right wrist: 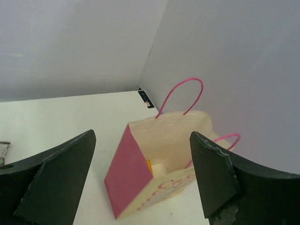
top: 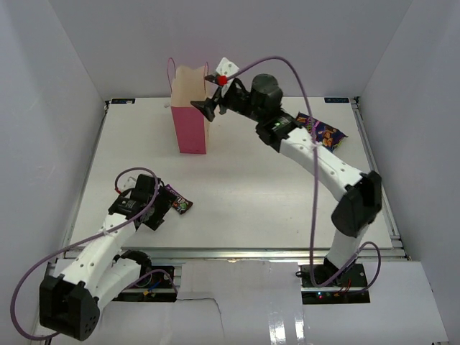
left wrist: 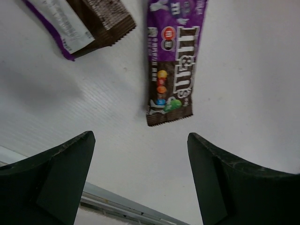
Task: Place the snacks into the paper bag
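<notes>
Purple candy packet point(left wrist: 172, 65): likely light, slick film; you pinch across its narrow middle. Left tool point(left wrist: 140, 143) released above it. Right tool point(right wrist: 143, 138) released over paper bag point(right wrist: 129, 178).

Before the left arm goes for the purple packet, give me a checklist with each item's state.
1. Left end effector open and empty: ok.
2. Purple packet lying flat, just ahead of it: ok.
3. Brown packet apart from the purple one: ok.
4. Paper bag upright, mouth open: ok.
5. Right end effector open, holding nothing: ok.
6. Bag mouth free for the left arm: not ok, that end effector hangs over it.
</notes>
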Controlling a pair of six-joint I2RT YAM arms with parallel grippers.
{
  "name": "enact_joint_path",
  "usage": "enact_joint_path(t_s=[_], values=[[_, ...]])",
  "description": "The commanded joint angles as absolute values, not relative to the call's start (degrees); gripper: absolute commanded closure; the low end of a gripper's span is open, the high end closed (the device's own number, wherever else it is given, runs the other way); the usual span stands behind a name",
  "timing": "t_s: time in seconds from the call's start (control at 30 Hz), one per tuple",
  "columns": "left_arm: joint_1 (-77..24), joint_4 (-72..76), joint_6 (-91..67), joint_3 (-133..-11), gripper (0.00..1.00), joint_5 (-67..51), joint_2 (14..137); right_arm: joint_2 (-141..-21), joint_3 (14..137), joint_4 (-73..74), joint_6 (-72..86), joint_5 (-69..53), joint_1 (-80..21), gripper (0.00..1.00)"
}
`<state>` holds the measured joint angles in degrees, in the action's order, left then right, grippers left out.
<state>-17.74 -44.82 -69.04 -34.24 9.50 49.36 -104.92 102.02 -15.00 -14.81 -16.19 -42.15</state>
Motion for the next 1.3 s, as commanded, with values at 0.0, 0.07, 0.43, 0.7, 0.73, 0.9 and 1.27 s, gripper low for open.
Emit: enact_joint_path(t_s=[0.0,0.07,0.43,0.7,0.73,0.9,1.27], values=[[-17.49,-47.99,-75.15,-36.56,0.10,10.99,56.04,-94.95,94.18,-0.41,-24.75,-34.17,-38.77,0.13],[-17.58,-44.49,-73.14,-37.09,0.10,10.46,59.31,-90.47,88.97,5.07,-27.23,-36.38,-37.01,0.12],[-17.58,-35.34,-66.36,-44.12,0.11,13.10,79.44,-73.22,54.26,11.69,-31.29,-39.11,-21.10,0.17],[-17.49,-35.16,-64.87,-45.88,0.37,13.97,85.43,-68.99,47.12,11.60,-29.54,-40.60,-16.97,0.19],[-17.49,-35.16,-64.17,-46.05,0.41,14.24,85.60,-68.91,46.85,11.43,-29.27,-40.69,-16.88,0.19],[-17.49,-35.59,-59.34,-48.25,0.66,14.41,82.98,-68.64,46.14,11.43,-28.83,-40.87,-16.17,0.19],[-17.67,-26.56,-26.75,-59.30,0.71,4.50,59.42,-69.17,45.97,11.08,-28.30,-39.64,-13.54,0.20]])
